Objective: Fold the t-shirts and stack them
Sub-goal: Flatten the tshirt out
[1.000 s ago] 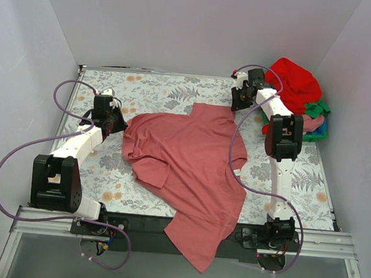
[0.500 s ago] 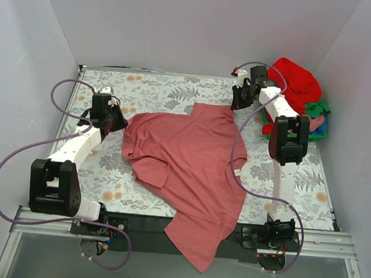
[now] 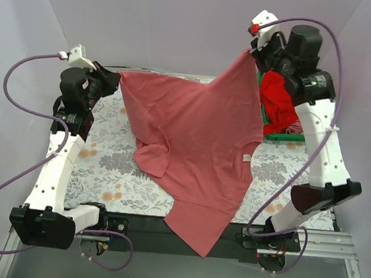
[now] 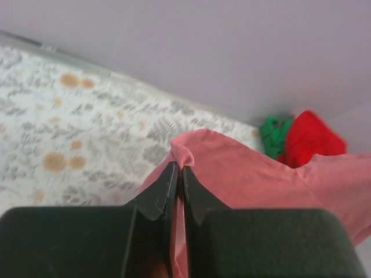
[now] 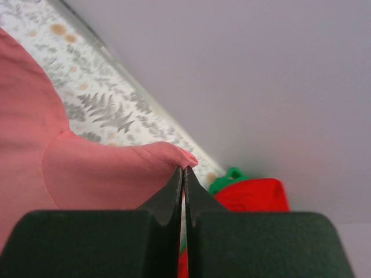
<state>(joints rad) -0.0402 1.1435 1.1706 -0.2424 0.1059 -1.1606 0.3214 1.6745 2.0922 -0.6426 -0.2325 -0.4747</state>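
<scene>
The dusty rose-pink t-shirt [image 3: 198, 146] hangs spread in the air between both arms, its lower part drooping over the table's near edge. My left gripper [image 3: 115, 77] is shut on one corner of it, seen pinched in the left wrist view [image 4: 184, 157]. My right gripper [image 3: 252, 50] is shut on the other corner, seen in the right wrist view [image 5: 174, 155], high at the back right. A bright red t-shirt [image 3: 278, 101] lies in the pile at the back right, partly hidden by the right arm; a green shirt [image 4: 273, 133] lies beside it.
The floral table cover [image 3: 99, 164] lies under the shirt. A green basket [image 3: 283, 137] holds the pile at the right. White walls [image 3: 176, 21] close the back and sides. Purple cables [image 3: 29, 67] loop from both arms.
Both grippers have risen high from the table, lifting the pink shirt's far corners. The shirt went from lying flat to hanging spread between them.
</scene>
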